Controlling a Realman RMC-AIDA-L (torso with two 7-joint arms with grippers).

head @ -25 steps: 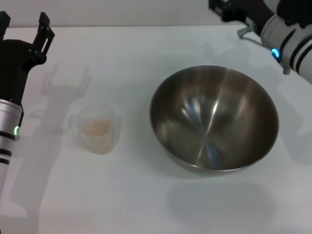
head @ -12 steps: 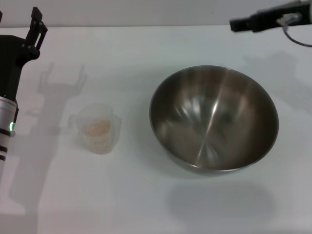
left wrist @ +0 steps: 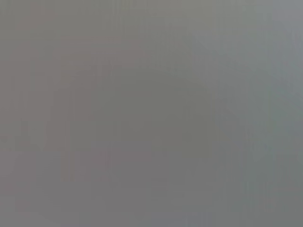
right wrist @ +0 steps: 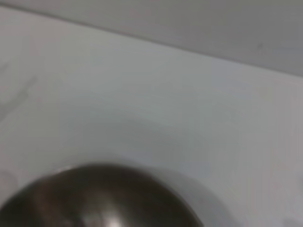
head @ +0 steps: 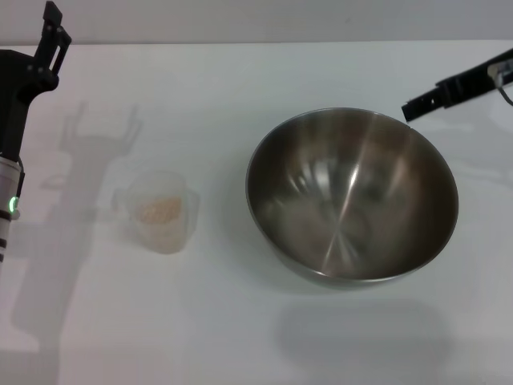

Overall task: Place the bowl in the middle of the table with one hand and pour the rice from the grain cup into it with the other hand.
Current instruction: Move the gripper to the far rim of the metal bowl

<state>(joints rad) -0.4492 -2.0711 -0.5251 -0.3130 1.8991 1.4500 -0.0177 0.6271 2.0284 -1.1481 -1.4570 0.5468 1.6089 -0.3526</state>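
White table (head: pixel 240 80), bowl (head: pixel 353 196) at 3 o'clock, grain cup (head: pixel 159 212) with rice (head: pixel 159 210) at 9, left gripper (head: pixel 44 40) at 10, jaws apart, right gripper (head: pixel 433 98) at 2, jaw state indiscernible.

White worktop (head: pixel 240 321) carrying a steel bowl and a small plastic cup.

The stainless-steel mixing bowl (head: pixel 351 196) sits upright right of centre, its shiny inside holding nothing. The translucent grain cup (head: pixel 160 211) stands upright well apart on the left, with pale beige rice (head: pixel 159 210) in its bottom. The right wrist view shows the bowl's rim (right wrist: pixel 102 198) on the same white surface (right wrist: pixel 142 85).
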